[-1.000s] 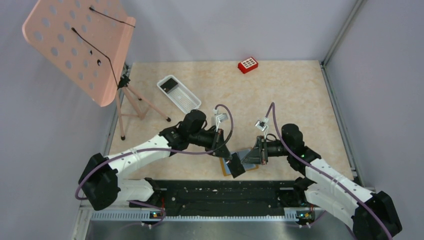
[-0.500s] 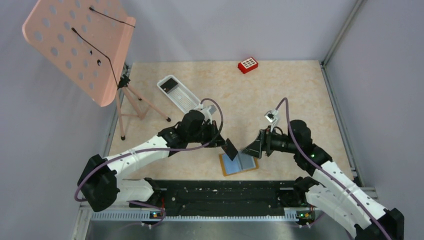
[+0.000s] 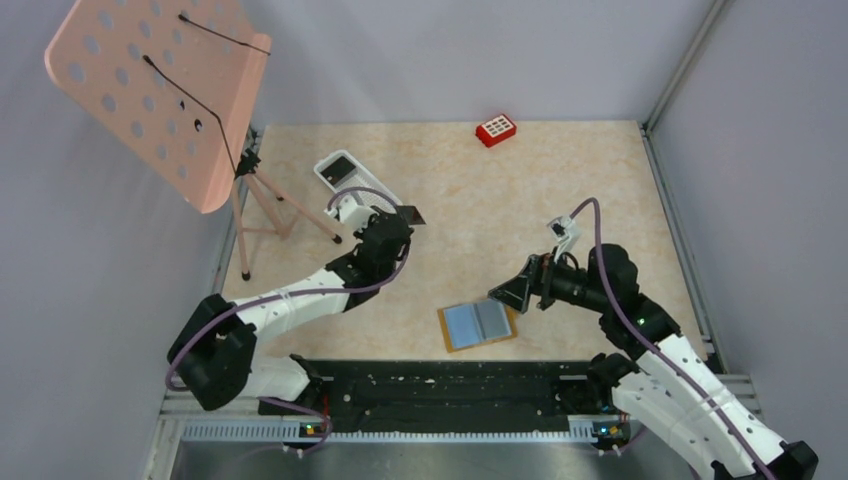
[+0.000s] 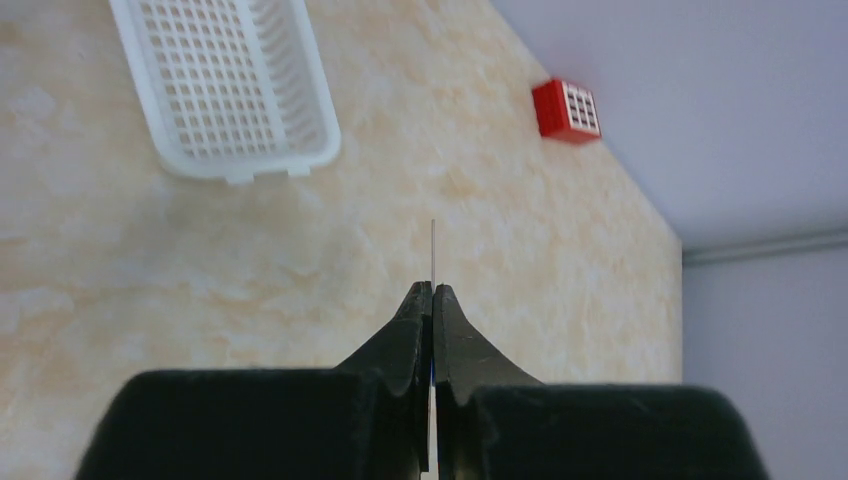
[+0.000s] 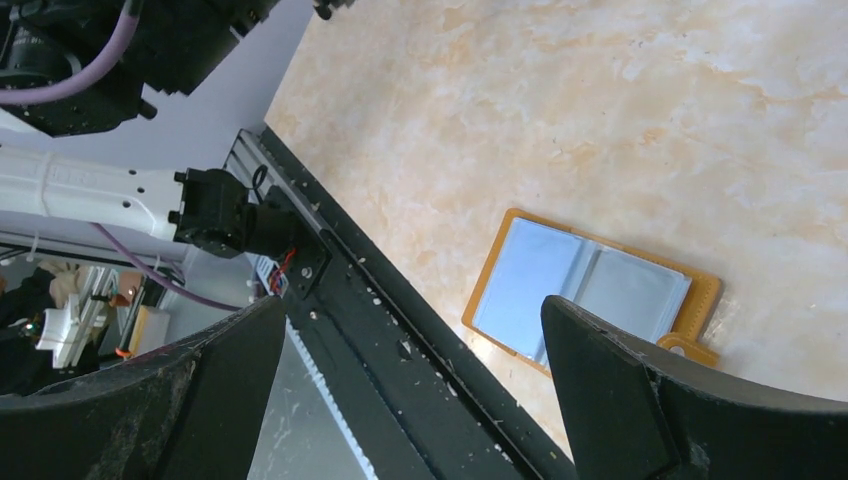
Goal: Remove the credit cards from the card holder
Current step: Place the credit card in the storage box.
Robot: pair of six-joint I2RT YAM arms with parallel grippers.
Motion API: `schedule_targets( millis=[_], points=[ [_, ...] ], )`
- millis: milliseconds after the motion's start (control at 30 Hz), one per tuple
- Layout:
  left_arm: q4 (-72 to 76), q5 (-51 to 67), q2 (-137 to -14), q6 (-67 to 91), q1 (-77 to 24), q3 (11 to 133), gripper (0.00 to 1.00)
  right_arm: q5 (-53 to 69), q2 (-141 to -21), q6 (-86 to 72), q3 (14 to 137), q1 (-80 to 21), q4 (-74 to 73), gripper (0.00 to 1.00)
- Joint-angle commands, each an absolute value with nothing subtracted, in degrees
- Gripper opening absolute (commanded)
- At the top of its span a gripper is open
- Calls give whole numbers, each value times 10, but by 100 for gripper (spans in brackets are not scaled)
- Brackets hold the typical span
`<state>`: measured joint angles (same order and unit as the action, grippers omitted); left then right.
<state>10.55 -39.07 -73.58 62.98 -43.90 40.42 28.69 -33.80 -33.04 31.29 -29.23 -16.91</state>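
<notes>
**Left gripper [image 4: 432, 298] pinches a card [image 3: 407, 214]; holder [image 3: 478, 323] lies open**

The left gripper is pressed together on a thin dark card. In its wrist view the card is seen from the edge, as a fine line that stands up between the two fingertips. The gripper holds it in the air over the table [image 3: 560, 190], near the closer end of the white mesh tray [image 3: 372, 202].

A second card [image 3: 343, 168], also dark, lies flat inside the tray at its far end.

The holder lies open on the table near the front edge, between the two arms, with its light blue pages facing up and the tan cover showing around them. I cannot tell if there are cards in its sleeves.

The right gripper [image 3: 508, 293] hangs just above and to the right of the holder, with its jaws spread wide and nothing between them. It does not touch the holder.

A red block [image 3: 496, 129] sits at the far edge, well apart.
</notes>
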Motion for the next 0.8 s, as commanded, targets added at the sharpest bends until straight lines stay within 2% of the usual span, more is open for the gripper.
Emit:
schedule_targets(
  millis=[0,367,600,767],
  points=[
    [173,-515,-788,666,-392,452,0,286,-344,-328,324,-296,-157,99],
    [193,-362,-893,609,-230,539,0,291,-385,-297,327,-296,-153,99],
    [226,-374,-937,557,-204,553,0,288,-424,-275,325,-296,-137,99],
    [255,-338,-975,543,-186,576,0,280,-447,-267,326,-297,-122,99]
  ],
)
